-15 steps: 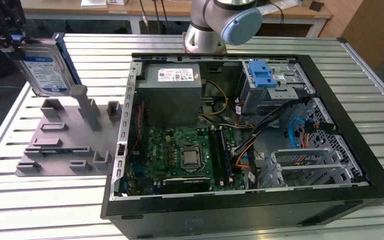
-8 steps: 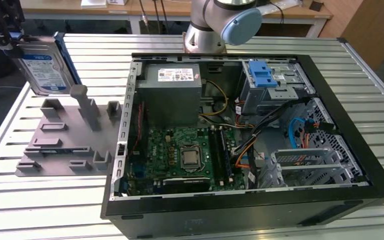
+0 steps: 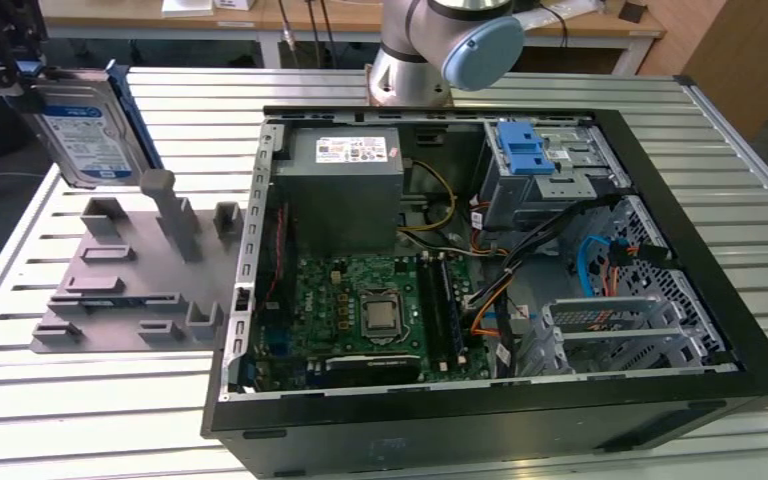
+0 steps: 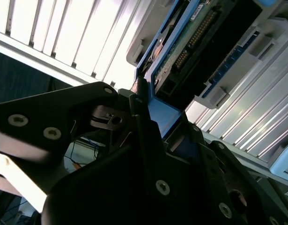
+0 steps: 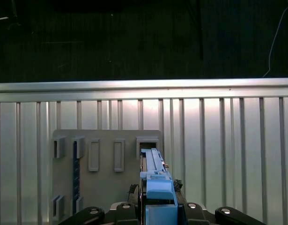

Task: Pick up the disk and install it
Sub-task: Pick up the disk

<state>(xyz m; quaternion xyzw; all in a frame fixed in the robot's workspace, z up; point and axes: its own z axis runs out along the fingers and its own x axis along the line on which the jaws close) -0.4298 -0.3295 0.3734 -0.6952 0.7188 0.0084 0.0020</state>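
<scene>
**Exterior view.** The disk (image 3: 84, 135) is seen at the exterior view's left, held upright above the grey holder plate (image 3: 117, 290) and well apart from the open computer case (image 3: 491, 430). Its upper end is gripped by the gripper (image 3: 17, 80). The upright hold is judged to suit the plate's vertical slots. A white-and-blue label is shown on the silver-grey face, with the blue carrier along the edges. Installation is judged not yet done, since the disk is outside the case.

**Second wrist view.** The jaws are seen clamped narrow on the blue carrier (image 4: 165, 117), which spares the drive body. The green circuit board (image 4: 190, 44) on the disk's underside is visible.

**First wrist view.** The disk is seen edge-on, lifted over the holder plate on the slatted table (image 5: 228, 140). No contact with the plate can be confirmed.
</scene>
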